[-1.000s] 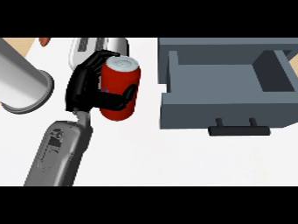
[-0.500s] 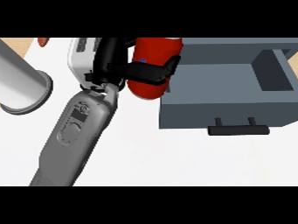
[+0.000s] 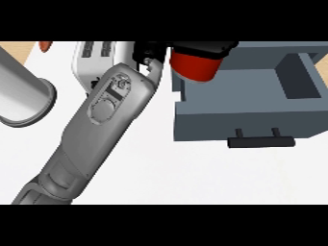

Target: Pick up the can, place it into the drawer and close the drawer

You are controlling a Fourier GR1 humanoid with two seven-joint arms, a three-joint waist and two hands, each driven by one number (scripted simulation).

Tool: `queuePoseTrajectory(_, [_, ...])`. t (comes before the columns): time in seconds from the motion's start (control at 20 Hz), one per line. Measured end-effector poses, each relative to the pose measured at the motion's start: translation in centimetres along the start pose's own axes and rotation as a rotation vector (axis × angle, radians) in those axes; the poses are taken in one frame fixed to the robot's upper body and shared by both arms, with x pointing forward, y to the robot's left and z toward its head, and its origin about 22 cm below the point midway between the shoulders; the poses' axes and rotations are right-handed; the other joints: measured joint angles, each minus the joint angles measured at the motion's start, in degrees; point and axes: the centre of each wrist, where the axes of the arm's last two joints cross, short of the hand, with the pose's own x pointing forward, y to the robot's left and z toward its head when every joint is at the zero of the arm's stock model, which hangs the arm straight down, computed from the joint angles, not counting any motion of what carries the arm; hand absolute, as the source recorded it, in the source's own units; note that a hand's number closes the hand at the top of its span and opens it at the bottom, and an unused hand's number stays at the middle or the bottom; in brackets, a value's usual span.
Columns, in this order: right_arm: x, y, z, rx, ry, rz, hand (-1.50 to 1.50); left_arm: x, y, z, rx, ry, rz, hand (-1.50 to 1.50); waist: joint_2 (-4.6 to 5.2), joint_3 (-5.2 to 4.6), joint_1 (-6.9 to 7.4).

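Red cylindrical can (image 3: 193, 66) is hanging in the black hand (image 3: 195, 48) of the one arm in view, over the left rear corner of the open grey drawer (image 3: 255, 103). Which arm this is I cannot tell; I am taking it as the left. Black fingers (image 3: 208, 47) are curling round the can's body, partly hiding it. Pick-up is looking done. The can is not yet resting inside; lowering, release and pushing the black drawer handle (image 3: 261, 141) shut are remaining. A large grey cylinder (image 3: 14, 91) is standing at the white counter's (image 3: 195, 178) left edge.

can (image 3: 193, 67) in hand (image 3: 198, 48) — above drawer (image 3: 251, 113)
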Motion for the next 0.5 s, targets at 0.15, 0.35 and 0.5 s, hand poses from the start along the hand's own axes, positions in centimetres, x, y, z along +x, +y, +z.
queuePoseTrajectory(0.15, [-0.6,0.1,-0.6,0.003,-0.001,0.002,-1.50,0.9,-1.4,-0.9,-0.003,0.009,-0.014,1.50,0.06,-0.01,-0.14])
queuePoseTrajectory(0.35, [-0.4,0.5,-0.6,0.009,-0.006,-0.003,-1.50,1.4,-2.3,-2.3,-0.006,0.026,-0.032,1.50,0.15,0.00,-0.49])
queuePoseTrajectory(0.5, [-0.2,0.7,-1.1,0.015,-0.006,-0.001,-1.50,2.1,-3.0,-3.1,-0.006,0.037,-0.050,1.50,0.26,0.02,-0.74])
